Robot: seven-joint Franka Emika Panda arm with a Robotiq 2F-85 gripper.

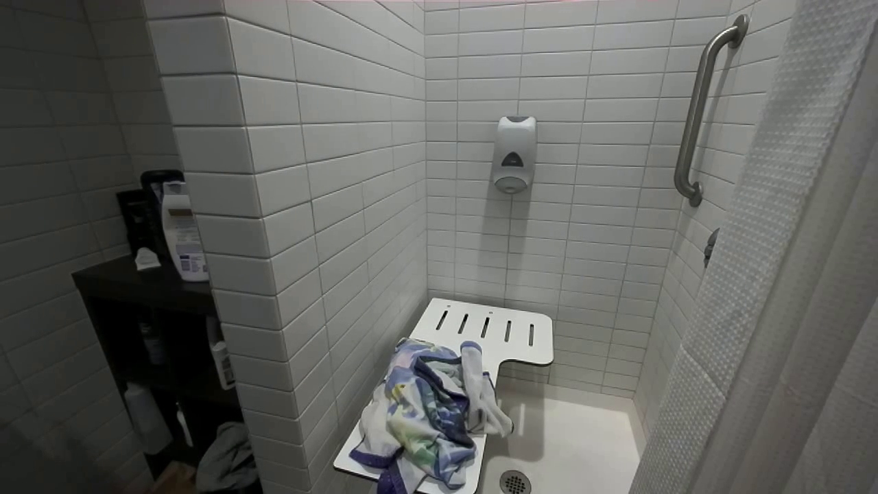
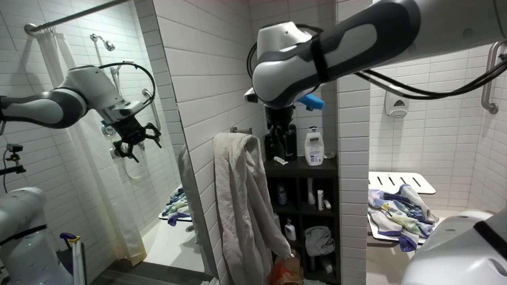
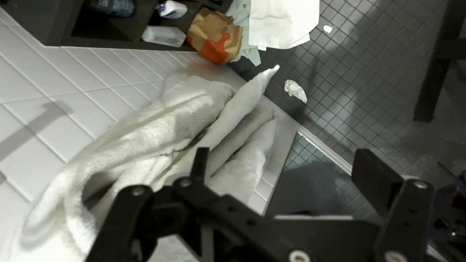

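1. Hand state. The black two-fingered hand (image 3: 285,163) has its fingers spread wide, with nothing gripped between them.

2. Nearest thing. The thick off-white plush towel (image 3: 156,131) hangs just beside the hand, draped at a metal wall hook (image 2: 241,130) on the white tiled wall (image 2: 216,95). In the wrist view one finger overlaps the towel; contact cannot be confirmed.

3. Poor grip. Most of the towel lies toward one finger rather than centred in the gap. Closing from this pose could pinch only a loose fold, or miss.

4. Snagging. Deep folds face the finger linkage. Sideways motion could catch a fold and drag the cloth.

5. Slip-off. A downward or sideways pull could strain the hook, or free the towel and drop it, because it appears to be held only by draping.

6. Mirror strike. The flat mirror (image 3: 313,185) adjoins the towel. Overtravel on that side could bring a finger against it.

7. Toppling. On the dark cubby shelf unit (image 2: 300,171), a tall white plastic bottle (image 2: 314,148) stands upright near the hand. A swinging wrist or trailing cloth could knock it over.

8. Floor. A brown paper bag with orange print (image 3: 214,36) sits near the towel's loose corner and could be dragged. A dropped towel could land on the crumpled white paper (image 3: 295,91).

9. Far zone. The multicoloured cloth (image 1: 425,412) on the white slotted shower seat (image 1: 514,353) lies well apart; risk is judged low.
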